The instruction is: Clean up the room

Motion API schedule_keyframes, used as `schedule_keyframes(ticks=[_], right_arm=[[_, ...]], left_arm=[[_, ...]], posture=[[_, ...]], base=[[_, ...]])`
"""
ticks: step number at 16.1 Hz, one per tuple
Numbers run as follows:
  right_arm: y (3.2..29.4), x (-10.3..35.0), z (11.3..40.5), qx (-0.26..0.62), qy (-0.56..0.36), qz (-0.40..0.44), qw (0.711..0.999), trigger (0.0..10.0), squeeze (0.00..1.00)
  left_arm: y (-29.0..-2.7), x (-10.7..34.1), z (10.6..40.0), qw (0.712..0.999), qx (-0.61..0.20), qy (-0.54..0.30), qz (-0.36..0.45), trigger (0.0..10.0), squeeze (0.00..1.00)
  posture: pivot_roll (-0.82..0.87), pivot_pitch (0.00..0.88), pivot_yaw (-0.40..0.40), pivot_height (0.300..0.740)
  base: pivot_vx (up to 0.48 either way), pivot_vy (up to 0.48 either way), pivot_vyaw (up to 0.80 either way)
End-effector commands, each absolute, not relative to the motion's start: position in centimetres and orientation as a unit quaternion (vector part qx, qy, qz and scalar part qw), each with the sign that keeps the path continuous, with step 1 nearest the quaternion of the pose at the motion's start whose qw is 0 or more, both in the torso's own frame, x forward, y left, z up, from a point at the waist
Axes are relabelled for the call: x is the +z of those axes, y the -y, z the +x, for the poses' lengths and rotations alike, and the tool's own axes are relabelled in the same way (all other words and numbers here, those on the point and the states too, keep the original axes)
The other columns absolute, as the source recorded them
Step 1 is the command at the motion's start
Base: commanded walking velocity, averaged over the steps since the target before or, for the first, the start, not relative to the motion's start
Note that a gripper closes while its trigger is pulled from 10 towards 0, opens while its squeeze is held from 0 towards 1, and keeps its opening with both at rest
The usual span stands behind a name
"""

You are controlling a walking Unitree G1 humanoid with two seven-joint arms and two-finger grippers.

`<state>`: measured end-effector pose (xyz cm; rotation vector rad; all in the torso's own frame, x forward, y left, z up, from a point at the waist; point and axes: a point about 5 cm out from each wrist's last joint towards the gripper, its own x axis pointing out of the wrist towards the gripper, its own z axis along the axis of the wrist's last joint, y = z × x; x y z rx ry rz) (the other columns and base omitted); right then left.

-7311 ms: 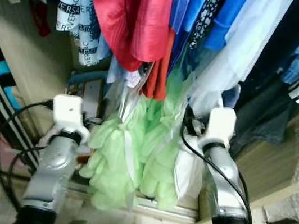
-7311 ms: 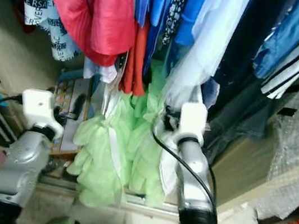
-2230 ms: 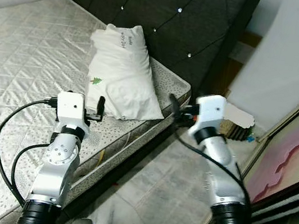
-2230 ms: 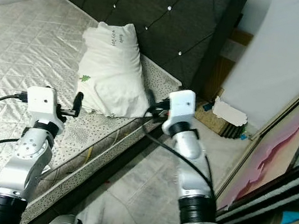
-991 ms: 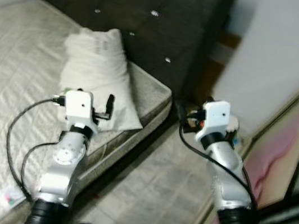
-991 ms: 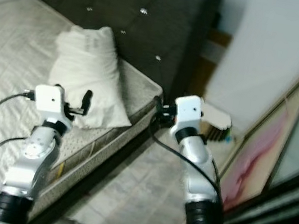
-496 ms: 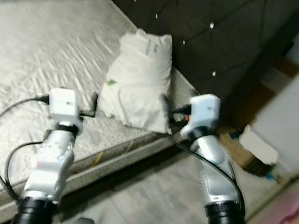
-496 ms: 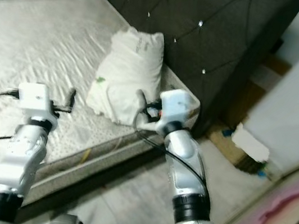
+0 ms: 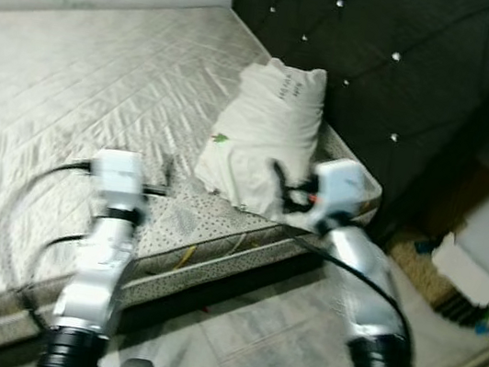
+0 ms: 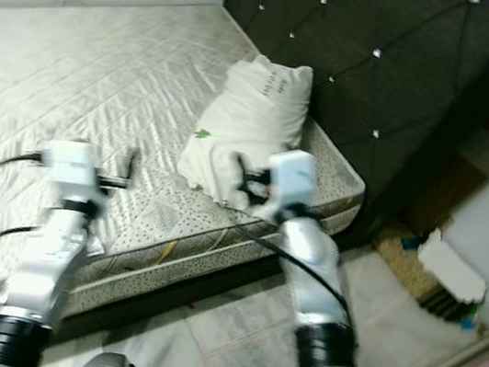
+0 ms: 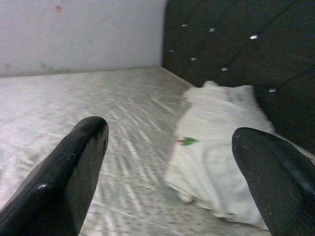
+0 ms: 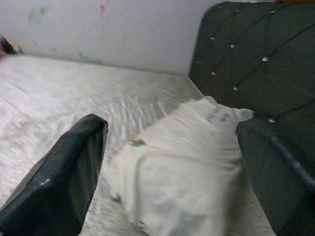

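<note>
Both arms were raised over the near edge of the bed. The right gripper had its fingers spread wide and empty, pointed straight at the white pillow, which lay just ahead of it against the dark tufted headboard. The left gripper was also spread wide with nothing between its fingers, held over the quilted mattress with the pillow ahead of it and off toward the right gripper's side. Beyond the right arm, on the floor, a cardboard box sat beside the bed.
</note>
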<state>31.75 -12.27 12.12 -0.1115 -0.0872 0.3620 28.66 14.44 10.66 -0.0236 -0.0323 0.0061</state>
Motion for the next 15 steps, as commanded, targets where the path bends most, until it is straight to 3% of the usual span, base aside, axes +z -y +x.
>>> schedule_keyframes(ticks=[1,5,10,15], right_arm=[[11.2,12.7,31.8,0.195,0.059,-0.049,0.978,10.0,0.0],[11.3,12.7,31.9,0.191,0.058,-0.039,0.979,10.0,0.0],[11.4,12.8,32.0,0.188,0.06,-0.033,0.98,10.0,0.0],[12.2,13.2,32.3,0.139,0.076,-0.035,0.987,10.0,0.0]], left_arm=[[-15.6,11.0,28.6,0.999,0.024,0.025,-0.013,10.0,0.0],[-16.1,11.0,28.4,0.999,0.031,0.026,-0.002,10.0,0.0],[-16.0,11.2,28.4,0.999,0.023,0.035,0.0,10.0,0.0],[-17.5,11.4,28.2,0.997,0.069,0.035,0.01,10.0,0.0]], posture=[[0.08,0.0,-0.083,0.74],[0.08,0.0,-0.08,0.74],[0.08,0.0,-0.08,0.74],[0.08,0.0,-0.053,0.74]], base=[[0.0,0.0,0.78],[0.0,0.0,0.7],[0.0,0.0,0.0],[0.0,0.0,0.0]])
